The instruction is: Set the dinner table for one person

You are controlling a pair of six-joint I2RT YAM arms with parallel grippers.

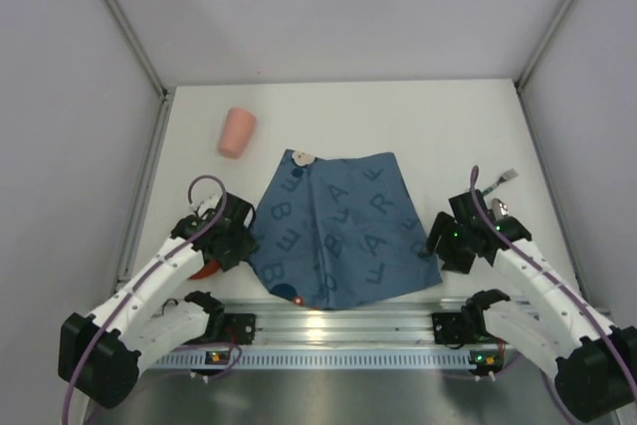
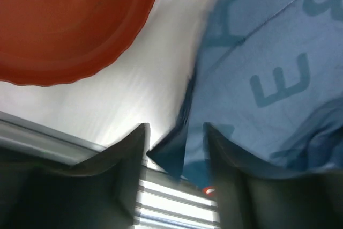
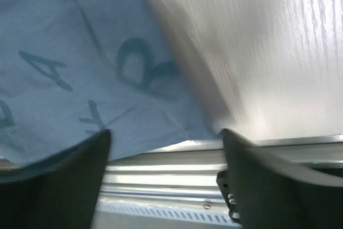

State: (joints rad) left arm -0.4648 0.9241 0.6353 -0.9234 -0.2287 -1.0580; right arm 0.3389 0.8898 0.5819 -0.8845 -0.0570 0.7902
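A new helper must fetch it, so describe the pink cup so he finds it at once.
Start at the large matte white tabletop and look toward its far left corner. There, beyond the blue cloth mat printed with letters, lies a small salmon-pink tapered cup. It is the only pink thing, and it touches nothing else.

I am holding the left arm [image 1: 149,291] folded low, elbow back near its base, wrist reaching forward and inward. The left gripper [image 1: 239,231] is pointing steeply downward, and its fingers [image 2: 126,156] are standing apart. The right arm [image 1: 542,281] is mirroring this pose. The right gripper [image 1: 445,236] is angling downward and inward, its fingers [image 3: 69,170] spreading wide.
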